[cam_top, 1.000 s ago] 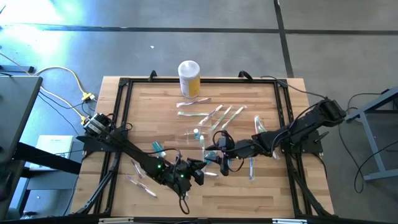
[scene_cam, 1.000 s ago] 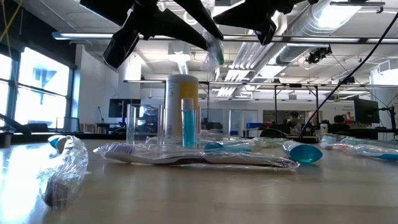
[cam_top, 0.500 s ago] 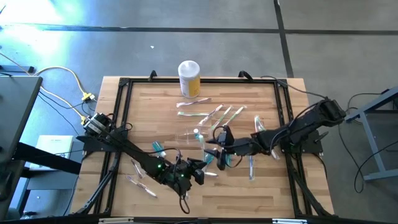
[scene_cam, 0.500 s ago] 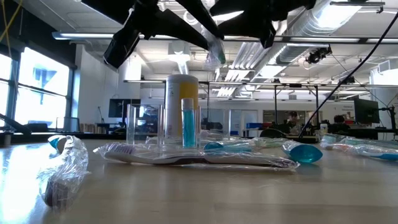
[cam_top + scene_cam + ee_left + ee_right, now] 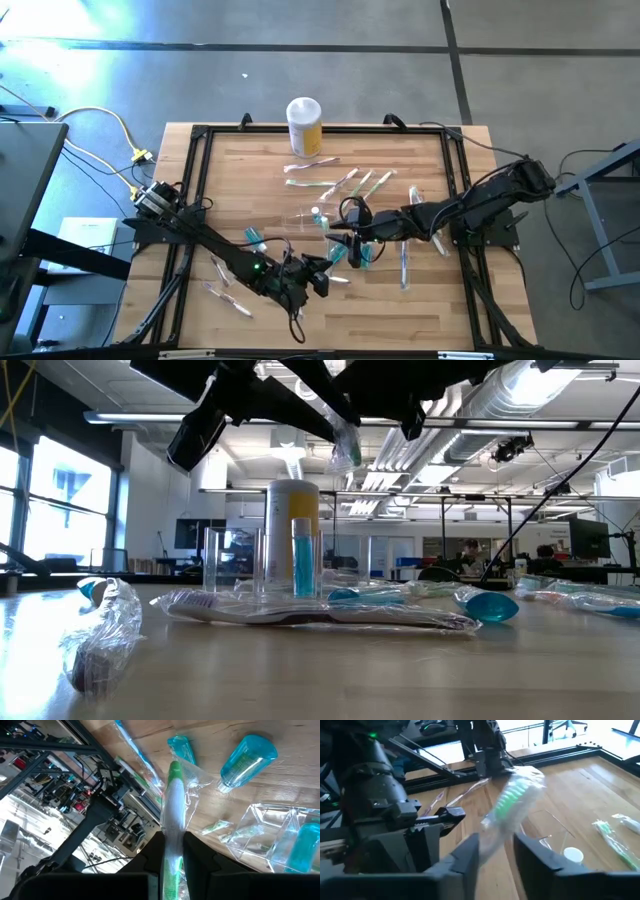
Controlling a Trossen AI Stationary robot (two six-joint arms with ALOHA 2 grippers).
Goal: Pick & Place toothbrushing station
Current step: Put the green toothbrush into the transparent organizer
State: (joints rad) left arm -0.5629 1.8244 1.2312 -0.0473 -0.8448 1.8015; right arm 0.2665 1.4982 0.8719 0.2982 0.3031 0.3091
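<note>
Grey concrete floor is seen around a pale wooden worktop (image 5: 400,310) edged by a black frame, viewed from above. Beyond it, in the low view, an open hall with ceiling ducts and large windows is visible.

Two dark arms are stretched over the worktop towards its middle. The left arm is extended from the left edge towards the near middle, and its left claw (image 5: 322,278) is raised above the wood. In the left wrist view the left claw (image 5: 173,851) is seen pinching a wrapped toothbrush (image 5: 174,815) with a green head, its fingers pressed against the wrapper on both sides. The right arm is extended from the right edge, and the right claw (image 5: 352,238) is held just right of centre, close to the left claw. In the right wrist view the right claw (image 5: 496,851) is also seen closing around a plastic-wrapped green brush (image 5: 512,805).

A yellow jar (image 5: 304,126) with a white lid is stood at the far edge of the worktop.

The toothbrushing station (image 5: 304,219), a clear plastic container, is placed near the centre of the worktop, just left of the right claw, with a blue item upright inside it. In the low view the toothbrushing station (image 5: 262,565) is seen standing in front of the jar.

Several wrapped toothbrushes (image 5: 360,185) are scattered between the jar and the claws, and more wrapped brushes (image 5: 225,285) are laid near the left front corner.
</note>
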